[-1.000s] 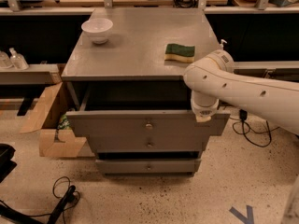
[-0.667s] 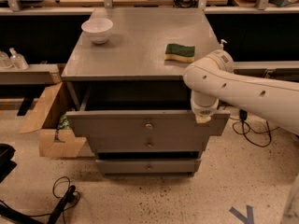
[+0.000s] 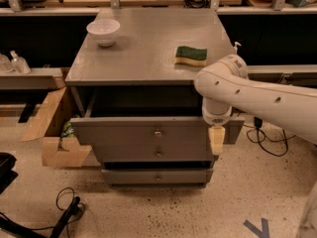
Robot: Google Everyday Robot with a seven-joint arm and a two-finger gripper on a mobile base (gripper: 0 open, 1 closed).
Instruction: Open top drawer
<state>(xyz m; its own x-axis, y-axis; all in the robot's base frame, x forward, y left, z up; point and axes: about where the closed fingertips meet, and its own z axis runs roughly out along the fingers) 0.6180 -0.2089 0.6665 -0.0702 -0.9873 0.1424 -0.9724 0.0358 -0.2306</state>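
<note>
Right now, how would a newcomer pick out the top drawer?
Find the grey cabinet bearing the round white bowl and green-and-yellow sponge. Directly under its top, with the gripper at its right end, sits the flat-fronted grey top drawer: pulled out, with the widest front of the three.

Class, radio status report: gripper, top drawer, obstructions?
Gripper pointing down at right end of top drawer. Drawer pulled partly out. Box beside its left end.
</note>
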